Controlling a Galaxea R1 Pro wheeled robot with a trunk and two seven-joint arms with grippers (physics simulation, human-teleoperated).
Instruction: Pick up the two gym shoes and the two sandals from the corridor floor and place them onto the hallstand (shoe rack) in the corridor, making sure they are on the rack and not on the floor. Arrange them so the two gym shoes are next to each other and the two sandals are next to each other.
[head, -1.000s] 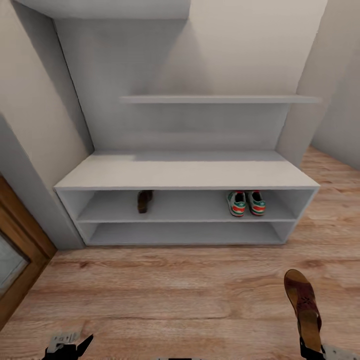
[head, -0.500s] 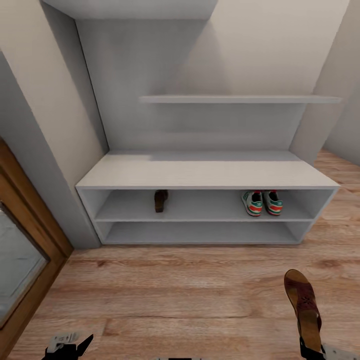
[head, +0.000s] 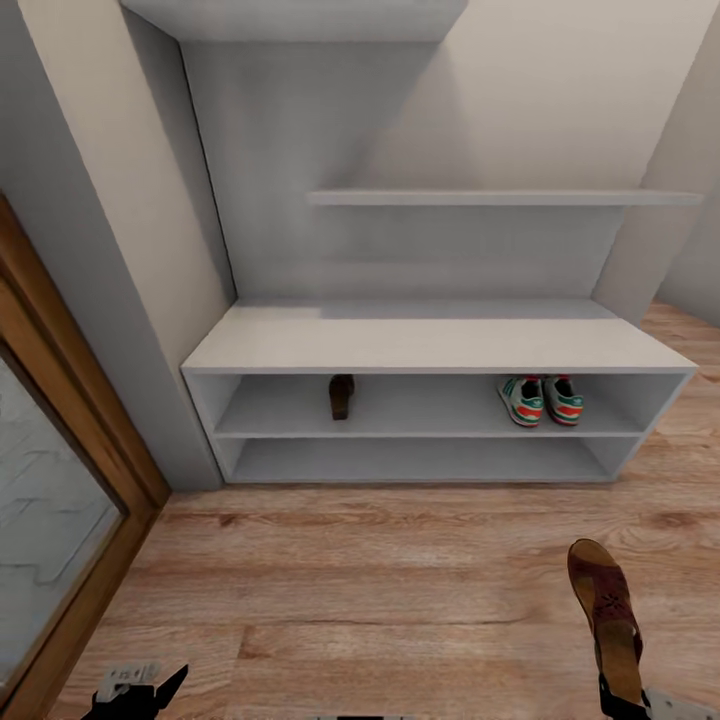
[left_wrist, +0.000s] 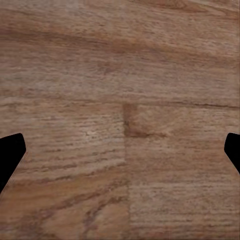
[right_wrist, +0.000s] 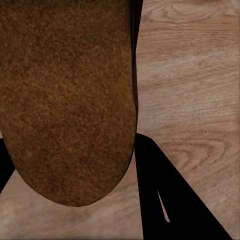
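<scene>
The light grey hallstand (head: 430, 345) stands against the wall ahead. On its upper open tier the two gym shoes (head: 540, 400) sit side by side at the right, and one brown sandal (head: 342, 396) lies toward the left. The other sandal (head: 606, 616) hangs over the corridor floor (head: 380, 590) at the lower right, with my right gripper (head: 622, 698) shut on its near end. Close up, this sandal's brown sole (right_wrist: 65, 95) sits between the dark fingers (right_wrist: 170, 200). My left gripper (head: 140, 690) is low at the left, open over bare planks (left_wrist: 120, 120).
A wood-framed door with a glass panel (head: 50, 500) stands at the left. A grey wall post (head: 110, 300) sits between it and the rack. Two staggered shelves (head: 500, 198) hang above the bench. Floor stretches between me and the rack.
The whole head view has shifted: the rack and door now sit further right in the picture, so the camera has moved. Both grippers and the held sandal keep their places in view.
</scene>
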